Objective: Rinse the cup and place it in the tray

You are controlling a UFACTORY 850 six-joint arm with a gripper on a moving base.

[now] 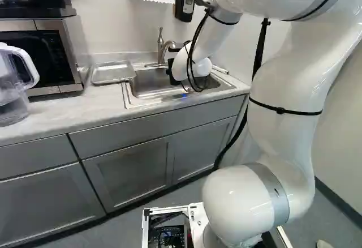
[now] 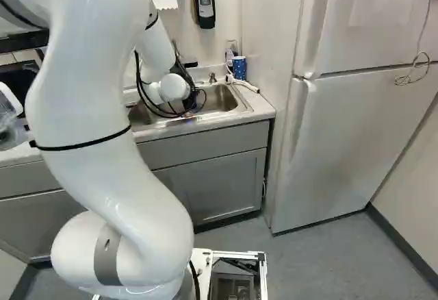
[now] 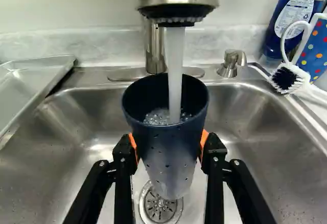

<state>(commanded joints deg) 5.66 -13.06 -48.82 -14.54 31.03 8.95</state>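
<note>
Hand (image 2: 190, 98), upper left of right base view, clenched round cup (image 3: 166, 147) over sink (image 3: 250, 127); water (image 3: 175, 55) pouring in (bubbles inside). Tray (image 1: 113, 72) beside sink, upper left of left base view.

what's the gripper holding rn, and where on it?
The cup, gripped from two opposite sides around the middle of its wall, below the rim; orange pads against it, mouth up under the running water.
</note>
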